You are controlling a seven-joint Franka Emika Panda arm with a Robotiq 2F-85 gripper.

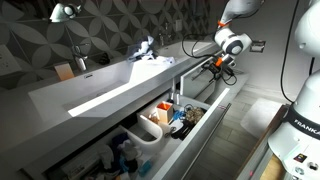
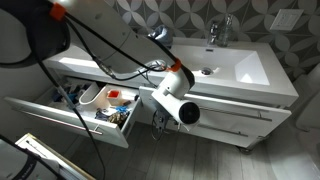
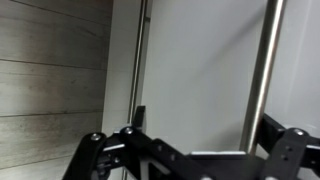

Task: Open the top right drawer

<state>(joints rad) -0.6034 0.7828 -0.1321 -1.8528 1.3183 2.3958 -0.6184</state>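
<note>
- Wrist view showed my claw (image 3: 204, 120) with its fingers (image 3: 140, 113) spread wide and a metal bar handle between them. I judged that was so they could catch the front's bar handle.
- Ahead lay flat grey panels with two metal bar handles. The floor (image 3: 50, 90) sat at the left, so I took my wrist to be rolled sideways to line up with those handles.
- In an exterior view the top drawer (image 2: 240, 107) sat under the sink (image 2: 240, 68). Its front stood out a little, and I could not tell whether I touched it.
- The deep drawer (image 2: 60, 118) stood pulled out, and my arm (image 2: 175, 97) hung beside it, clear of its corner.
</note>
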